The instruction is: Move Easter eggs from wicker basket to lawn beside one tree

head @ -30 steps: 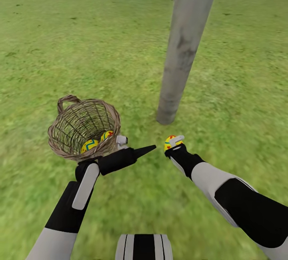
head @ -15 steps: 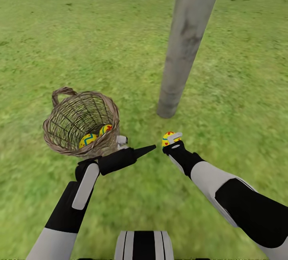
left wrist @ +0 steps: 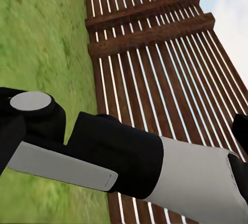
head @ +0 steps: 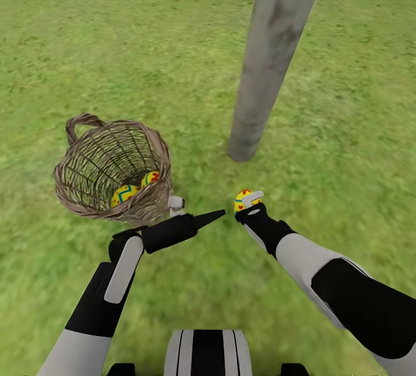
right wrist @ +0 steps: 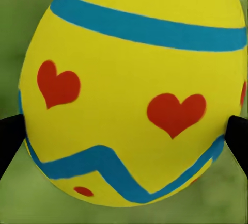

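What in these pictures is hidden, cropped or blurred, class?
- Pale grey tree trunk: crown cut off by the head view's upper edge.
- Two yellow painted eggs in the brown woven wicker basket: partly hidden by its rim.
- Left pincer: partly in front of the basket; open or shut unclear.
- Lawn: blurred behind the heart-painted egg.

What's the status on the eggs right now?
Right hand shut on heart-painted egg, near the tree trunk. Left hand beside wicker basket, state unclear. Two eggs in basket. Lawn partly obstructed by trunk.
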Tool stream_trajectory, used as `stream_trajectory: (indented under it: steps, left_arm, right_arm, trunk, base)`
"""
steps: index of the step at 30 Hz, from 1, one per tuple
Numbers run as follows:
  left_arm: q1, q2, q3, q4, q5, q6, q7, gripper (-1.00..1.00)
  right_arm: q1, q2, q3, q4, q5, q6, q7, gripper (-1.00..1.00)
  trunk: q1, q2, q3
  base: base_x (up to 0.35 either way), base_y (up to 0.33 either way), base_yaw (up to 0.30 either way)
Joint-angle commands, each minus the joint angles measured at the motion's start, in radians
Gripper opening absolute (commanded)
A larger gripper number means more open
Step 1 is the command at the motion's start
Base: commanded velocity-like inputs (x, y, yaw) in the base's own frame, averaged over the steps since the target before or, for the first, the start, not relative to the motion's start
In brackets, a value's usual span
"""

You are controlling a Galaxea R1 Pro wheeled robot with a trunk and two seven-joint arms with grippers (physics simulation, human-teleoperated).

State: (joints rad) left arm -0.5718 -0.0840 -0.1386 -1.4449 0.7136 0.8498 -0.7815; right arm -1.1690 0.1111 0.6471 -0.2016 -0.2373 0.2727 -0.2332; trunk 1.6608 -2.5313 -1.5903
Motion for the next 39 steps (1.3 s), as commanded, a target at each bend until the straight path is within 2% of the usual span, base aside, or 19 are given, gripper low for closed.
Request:
stream_trajectory:
  steps: [1, 7, 8, 10, 15, 24, 25, 35, 39]
  left_arm:
    - [0.000, 0.000, 0.001, 0.000, 0.003, 0.006, -0.001, 1.00]
    - [0.000, 0.001, 0.001, 0.000, 0.003, 0.006, -0.001, 1.00]
    - [0.005, -0.005, -0.005, 0.006, 0.005, 0.000, 0.000, 1.00]
    - [0.010, -0.009, -0.004, 0.013, 0.004, 0.000, 0.001, 1.00]
    - [0.018, -0.005, -0.003, 0.027, 0.006, 0.000, -0.022, 1.00]
    - [0.018, -0.006, -0.003, 0.027, 0.006, 0.000, -0.022, 1.00]
    - [0.018, -0.006, -0.003, 0.027, 0.006, 0.000, -0.022, 1.00]
    - [0.019, -0.005, -0.003, 0.027, 0.006, -0.001, -0.023, 1.00]
    - [0.019, -0.005, -0.003, 0.026, 0.006, 0.000, -0.022, 1.00]
  right_arm:
    - [0.000, -0.001, 0.005, -0.001, -0.020, 0.005, -0.005, -1.00]
    - [0.001, 0.000, 0.005, -0.001, -0.020, 0.005, -0.003, -1.00]
    - [-0.002, 0.003, 0.015, -0.049, 0.002, 0.003, -0.084, -1.00]
    - [-0.003, 0.003, 0.028, -0.039, 0.001, 0.002, -0.085, -1.00]
    - [0.003, 0.000, 0.026, -0.049, 0.013, 0.000, -0.084, -1.00]
    - [0.003, -0.002, 0.025, -0.045, 0.010, 0.003, -0.083, -1.00]
    - [0.003, -0.002, 0.025, -0.044, 0.009, 0.003, -0.083, 1.00]
    - [0.003, -0.004, 0.025, -0.044, 0.007, 0.002, -0.083, 1.00]
    - [0.003, -0.005, 0.024, -0.044, 0.007, 0.003, -0.083, 1.00]
  trunk:
    - [0.000, 0.000, -0.005]
    - [0.003, -0.002, -0.028]
    - [0.003, -0.002, -0.028]
    - [0.003, -0.002, -0.028]
    - [0.003, -0.002, -0.028]
    - [0.003, -0.002, -0.028]
    - [0.003, -0.002, -0.028]
    - [0.003, -0.002, -0.028]
    - [0.001, -0.001, -0.012]
  base:
    - [0.000, 0.000, 0.000]
    - [0.000, 0.000, 0.000]
    - [0.000, 0.000, 0.000]
    - [0.000, 0.000, 0.000]
    - [0.000, 0.000, 0.000]
    - [0.000, 0.000, 0.000]
    - [0.000, 0.000, 0.000]
    - [0.000, 0.000, 0.000]
    - [0.000, 0.000, 0.000]
